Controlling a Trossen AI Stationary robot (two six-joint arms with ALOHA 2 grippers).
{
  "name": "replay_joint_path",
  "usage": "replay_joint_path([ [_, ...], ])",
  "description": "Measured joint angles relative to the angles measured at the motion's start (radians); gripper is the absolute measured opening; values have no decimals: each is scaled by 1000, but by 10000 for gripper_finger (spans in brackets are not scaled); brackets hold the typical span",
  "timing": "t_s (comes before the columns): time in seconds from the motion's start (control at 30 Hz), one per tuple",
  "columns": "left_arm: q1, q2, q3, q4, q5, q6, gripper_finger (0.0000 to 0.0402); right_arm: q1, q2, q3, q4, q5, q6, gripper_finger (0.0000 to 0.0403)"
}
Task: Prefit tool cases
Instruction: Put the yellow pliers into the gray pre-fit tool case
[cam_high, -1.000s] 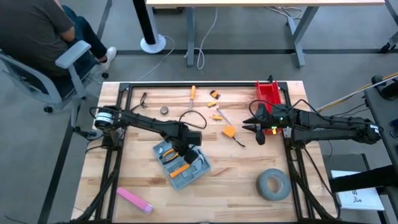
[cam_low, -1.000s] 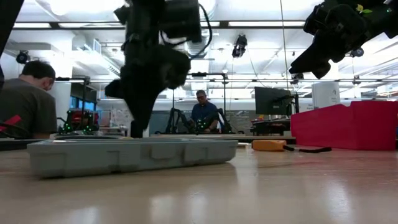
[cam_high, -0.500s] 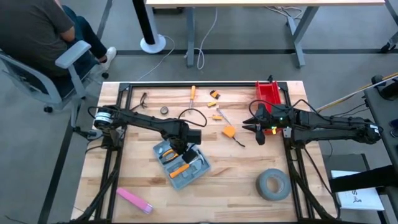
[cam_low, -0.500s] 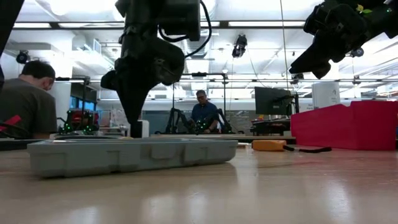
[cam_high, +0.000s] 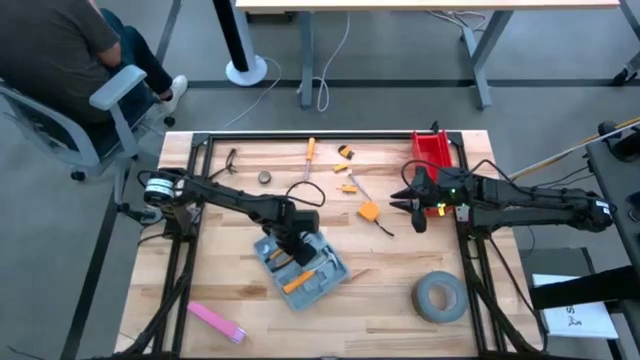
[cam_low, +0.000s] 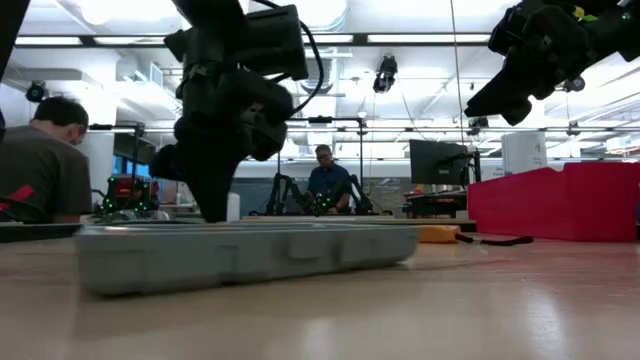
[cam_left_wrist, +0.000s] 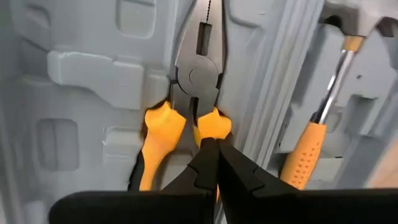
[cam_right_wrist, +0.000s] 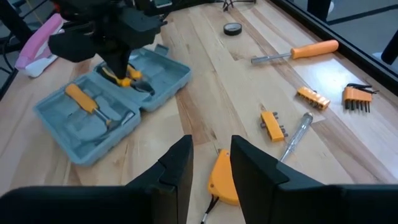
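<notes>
Left gripper: fingers pressed together, holding nothing; tips down inside the open case, touching the pliers' handles.
Pliers: steel jaws, orange and black handles, seated in a moulded recess.
Tool case: blue-grey rectangular plastic case with rounded corners, lying open and flat on the tabletop's middle-left, skewed to the edges.
Hammer: orange grip, metal shaft, in the neighbouring recess.
Right gripper: fingers a narrow gap apart, empty; raised above the tabletop beside the red bin, well apart from the case.
Orange block: on the tabletop below the right gripper's fingers, a black cord trailing from it.
Red bin: red plastic, at the far right.
Grey tape roll: near right.
Orange-handled screwdriver: far side, among loose bit holders.
Pink flat object: near-left corner.
Tabletop: pale wood planks.
</notes>
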Motion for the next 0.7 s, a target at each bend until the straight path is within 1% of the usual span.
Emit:
replay_joint_path([
  [0.07, 0, -12, 33, -54, -20, 0, 0, 0, -1, 0, 4, 0, 0, 82],
  [0.2, 0, -12, 136, -243, -125, 18, 0, 0, -1, 0, 3, 0, 0, 78],
  [0.33, 0, -20, 222, -335, -131, 42, 0, 0, -1, 0, 2, 0, -1, 81],
  [0.53, 0, -19, 268, -345, -128, 45, 0, 0, -1, 0, 2, 0, -5, 92],
  [0.7, 2, -19, 229, -323, -159, 46, 0, 0, -1, 0, 2, 0, -1, 97],
])
